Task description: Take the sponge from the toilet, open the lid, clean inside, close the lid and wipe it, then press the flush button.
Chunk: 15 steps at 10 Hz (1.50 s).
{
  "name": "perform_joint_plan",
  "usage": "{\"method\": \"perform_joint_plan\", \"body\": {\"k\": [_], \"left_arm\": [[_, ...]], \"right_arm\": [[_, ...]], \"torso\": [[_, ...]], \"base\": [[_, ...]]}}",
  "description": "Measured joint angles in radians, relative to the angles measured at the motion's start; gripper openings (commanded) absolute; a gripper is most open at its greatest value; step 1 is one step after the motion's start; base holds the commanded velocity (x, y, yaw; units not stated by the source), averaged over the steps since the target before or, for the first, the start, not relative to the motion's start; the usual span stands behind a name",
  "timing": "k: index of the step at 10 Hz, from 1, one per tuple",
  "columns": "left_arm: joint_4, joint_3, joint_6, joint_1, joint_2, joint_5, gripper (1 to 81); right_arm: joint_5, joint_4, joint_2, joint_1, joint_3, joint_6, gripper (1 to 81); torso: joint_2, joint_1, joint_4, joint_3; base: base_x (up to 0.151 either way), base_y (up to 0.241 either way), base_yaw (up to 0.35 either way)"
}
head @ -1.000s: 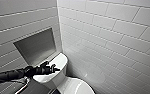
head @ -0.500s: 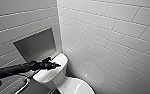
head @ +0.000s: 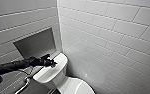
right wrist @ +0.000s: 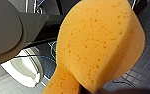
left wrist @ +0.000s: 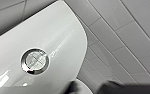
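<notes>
The white toilet [head: 66, 85] stands in the corner, its tank top [head: 49, 71] nearest my left arm. My left gripper [head: 52, 63] hovers just over the middle of that tank top. In the left wrist view the flush button [left wrist: 35, 61], round with a metallic rim, sits close below on the glossy tank top [left wrist: 53, 32]. The closed lid [head: 77, 88] shows at the lower edge of the head view. The orange sponge [right wrist: 98, 45] is squeezed and folded, with my right gripper [right wrist: 87, 89] shut on its narrow end.
White tiled walls [head: 111, 37] close in behind and to the right of the toilet. A recessed niche [head: 36, 45] lies in the left wall above the tank. A metal grab bar [head: 24, 85] runs at the lower left. Dark floor tiles [right wrist: 143, 70] show behind the sponge.
My left arm has shifted slightly over the tank top and still hangs above the button. The sponge stays in the right gripper.
</notes>
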Motion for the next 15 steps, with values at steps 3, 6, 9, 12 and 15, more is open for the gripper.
{"method": "perform_joint_plan", "body": {"k": [3, 6, 9, 12, 15], "left_arm": [[0.003, -0.067, -0.003, 0.0, 0.024, 0.0, 1.0], [0.003, -0.151, -0.003, 0.0, 0.057, 0.003, 1.0], [0.01, -0.232, -0.003, 0.001, 0.096, 0.022, 1.0], [0.027, -0.294, -0.003, 0.005, 0.126, 0.037, 1.0], [0.041, -0.362, -0.004, 0.005, 0.16, 0.041, 1.0]], "right_arm": [[0.0, 0.001, 0.003, 0.0, 0.0, 0.0, 1.0], [0.002, 0.001, 0.004, -0.006, -0.001, 0.0, 1.0], [0.001, 0.001, 0.005, -0.008, -0.001, 0.0, 1.0], [0.001, 0.001, 0.005, -0.009, -0.001, 0.0, 1.0], [0.002, 0.002, 0.004, -0.008, -0.001, 0.0, 1.0]], "torso": [[0.0, 0.0, 0.0, 0.0], [0.0, 0.0, 0.0, 0.0], [0.0, 0.0, 0.0, 0.0], [0.0, 0.0, 0.0, 0.0], [0.0, 0.0, 0.0, -0.007]], "base": [[0.0, 0.0, 0.0], [0.0, 0.0, 0.0], [0.0, 0.0, 0.0], [0.0, 0.0, 0.0], [0.0, 0.0, 0.0]]}}
